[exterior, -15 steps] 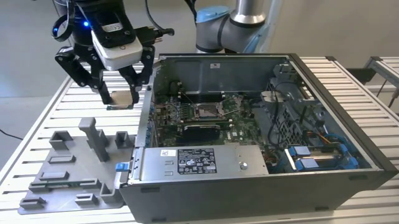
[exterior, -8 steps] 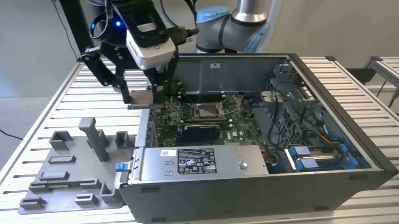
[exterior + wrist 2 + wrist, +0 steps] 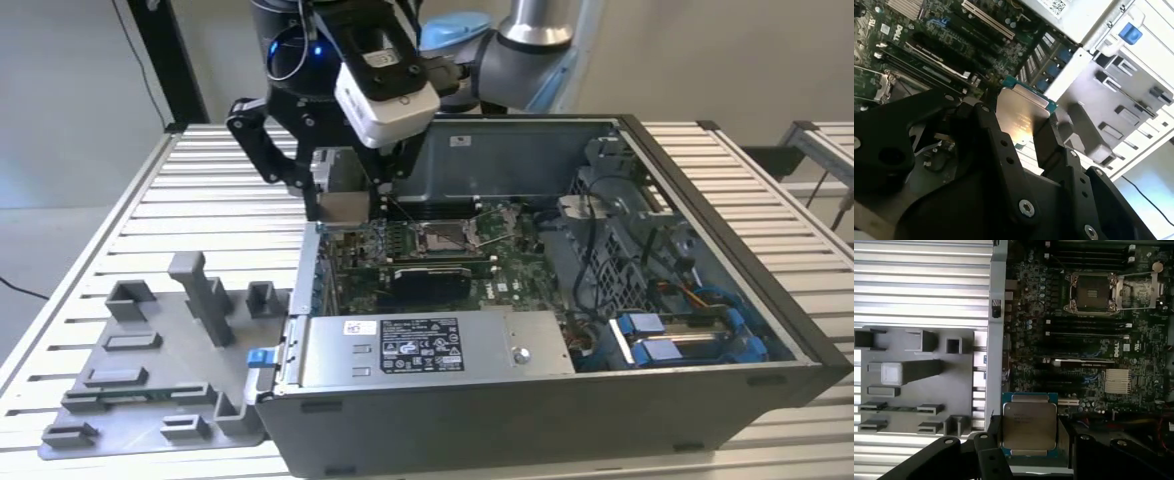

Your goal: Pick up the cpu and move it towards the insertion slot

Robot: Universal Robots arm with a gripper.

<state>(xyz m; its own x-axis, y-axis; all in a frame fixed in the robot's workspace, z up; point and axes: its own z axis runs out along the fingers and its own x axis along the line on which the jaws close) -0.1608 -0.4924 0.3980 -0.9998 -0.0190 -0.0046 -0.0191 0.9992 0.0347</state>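
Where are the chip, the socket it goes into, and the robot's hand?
cpu (image 3: 1029, 425), first wrist view: middle of its silvery top.
slot (image 3: 1093, 292), first wrist view: dark centre inside the metal frame.
hand (image 3: 1021, 127), second wrist view: between its two fingertips, on the chip.

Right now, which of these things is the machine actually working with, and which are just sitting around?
Part of the job:
- the cpu, gripped in the end effector
- the insertion slot on the green board, nothing in it yet

Just lying about:
- the grey fixture tray on the table
- the silver power-supply box
- the blue-clipped drive bay
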